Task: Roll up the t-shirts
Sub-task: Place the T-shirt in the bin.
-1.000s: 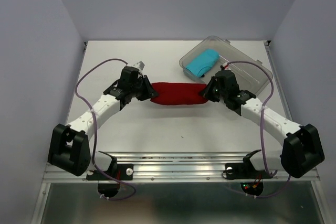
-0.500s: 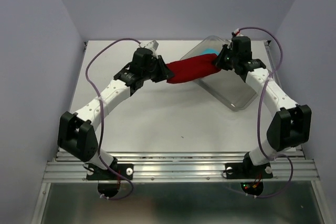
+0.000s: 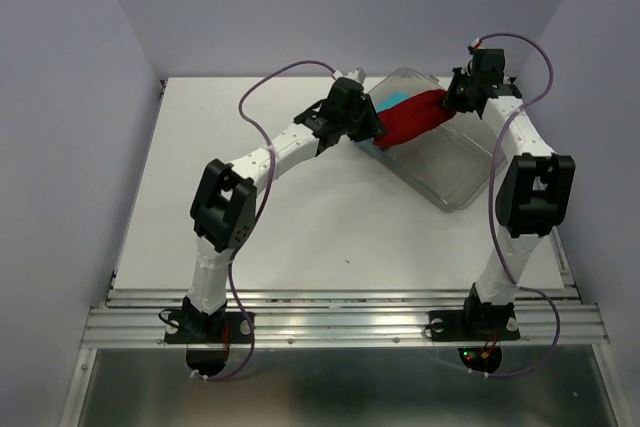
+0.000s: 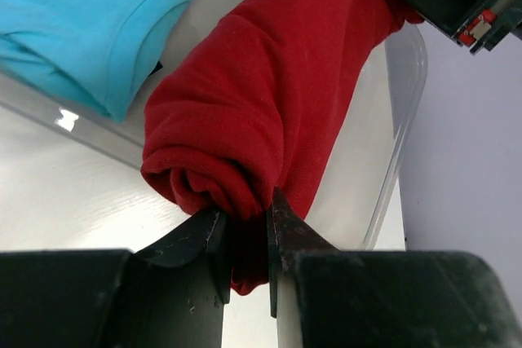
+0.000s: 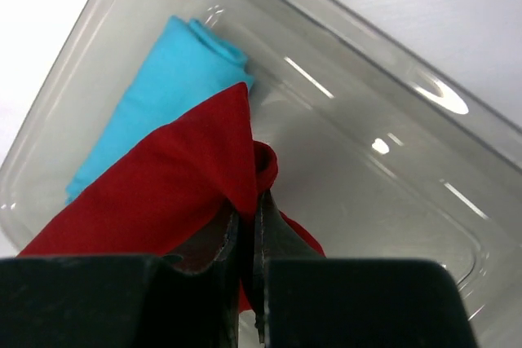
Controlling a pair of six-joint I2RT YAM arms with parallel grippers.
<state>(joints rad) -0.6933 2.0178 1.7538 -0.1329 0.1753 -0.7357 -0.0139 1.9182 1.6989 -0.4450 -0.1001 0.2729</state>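
Rolling looks done. The blue roll (image 5: pixel 163 95) lies in the bin (image 3: pixel 465 172). The red roll (image 3: pixel 410 119) is held across the bin, partly over the blue roll. The left pincer (image 4: pixel 245 222) is pinched on one end and the right pincer (image 5: pixel 245 209) is clamped tight on the other. Left to do: lower the red roll in and release.

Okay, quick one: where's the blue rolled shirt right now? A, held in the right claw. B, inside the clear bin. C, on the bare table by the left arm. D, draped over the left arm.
B: the blue shirt lies inside the clear bin, while the left claw and right claw each grip an end of the red shirt.
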